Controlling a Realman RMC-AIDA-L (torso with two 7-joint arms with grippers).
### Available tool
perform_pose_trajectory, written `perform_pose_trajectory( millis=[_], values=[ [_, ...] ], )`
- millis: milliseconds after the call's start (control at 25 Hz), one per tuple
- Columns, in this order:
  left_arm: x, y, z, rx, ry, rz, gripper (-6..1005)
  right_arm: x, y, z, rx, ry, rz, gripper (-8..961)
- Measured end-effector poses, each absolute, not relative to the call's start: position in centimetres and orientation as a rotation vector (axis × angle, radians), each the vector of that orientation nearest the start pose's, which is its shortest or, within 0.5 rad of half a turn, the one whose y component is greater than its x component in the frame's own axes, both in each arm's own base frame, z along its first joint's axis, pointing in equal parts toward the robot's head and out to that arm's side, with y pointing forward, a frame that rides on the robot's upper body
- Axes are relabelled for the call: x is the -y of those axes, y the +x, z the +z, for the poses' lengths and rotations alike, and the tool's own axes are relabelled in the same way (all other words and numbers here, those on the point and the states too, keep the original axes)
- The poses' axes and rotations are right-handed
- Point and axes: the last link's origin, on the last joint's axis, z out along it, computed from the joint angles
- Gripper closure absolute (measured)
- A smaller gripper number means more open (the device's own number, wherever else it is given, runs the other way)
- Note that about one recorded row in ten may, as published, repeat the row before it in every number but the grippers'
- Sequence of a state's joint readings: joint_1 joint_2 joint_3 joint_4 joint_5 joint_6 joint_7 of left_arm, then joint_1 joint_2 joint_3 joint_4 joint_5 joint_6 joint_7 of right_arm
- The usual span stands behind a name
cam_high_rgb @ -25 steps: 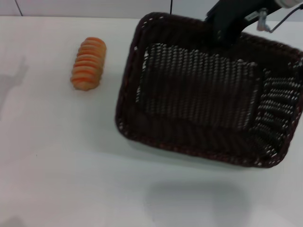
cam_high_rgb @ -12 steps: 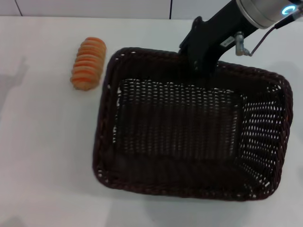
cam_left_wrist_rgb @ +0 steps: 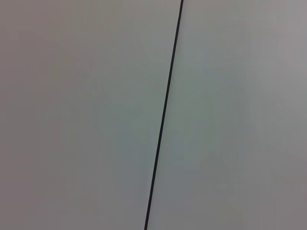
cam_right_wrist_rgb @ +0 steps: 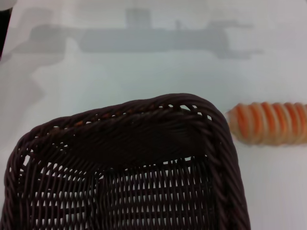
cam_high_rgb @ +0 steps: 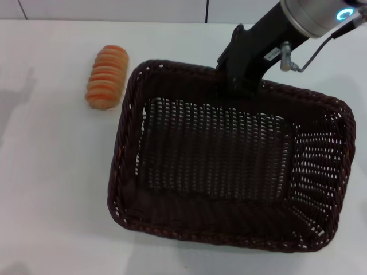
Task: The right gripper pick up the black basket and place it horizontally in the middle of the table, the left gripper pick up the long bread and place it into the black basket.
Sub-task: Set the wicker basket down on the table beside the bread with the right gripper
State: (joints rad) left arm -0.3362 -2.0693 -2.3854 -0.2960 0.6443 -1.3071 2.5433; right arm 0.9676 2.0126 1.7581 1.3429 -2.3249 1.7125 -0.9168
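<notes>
Right gripper (cam_high_rgb: 238,86) clamped on basket (cam_high_rgb: 229,160) far rim, jaw gap hidden. Basket is held skewed above table (cam_high_rgb: 51,189); bread (cam_high_rgb: 106,77) just beside its left corner.

No text can be read anywhere; a small white label on the right hand (cam_high_rgb: 238,86) is illegible.

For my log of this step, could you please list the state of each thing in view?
black basket: upright, empty, held at its far rim.
long bread: lying on the table, apart from the basket, untouched.
right gripper: at the basket's far rim, jaws closed on it.
left gripper: out of view.
</notes>
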Motion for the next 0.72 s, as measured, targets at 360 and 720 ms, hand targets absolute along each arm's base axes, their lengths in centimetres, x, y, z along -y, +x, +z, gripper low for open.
perform_pose_trajectory(
  millis=[360, 720],
  values=[
    [-32.0, -35.2, 8.4, 0.510, -1.389, -0.953, 196, -37.3, 5.0, -0.8, -0.051, -3.005, -0.487, 791],
    [-32.1, -35.1, 8.5, 0.504, -1.391, -0.956, 196, -38.0, 5.1, -1.5, -0.027, -2.977, -0.495, 791]
  ],
)
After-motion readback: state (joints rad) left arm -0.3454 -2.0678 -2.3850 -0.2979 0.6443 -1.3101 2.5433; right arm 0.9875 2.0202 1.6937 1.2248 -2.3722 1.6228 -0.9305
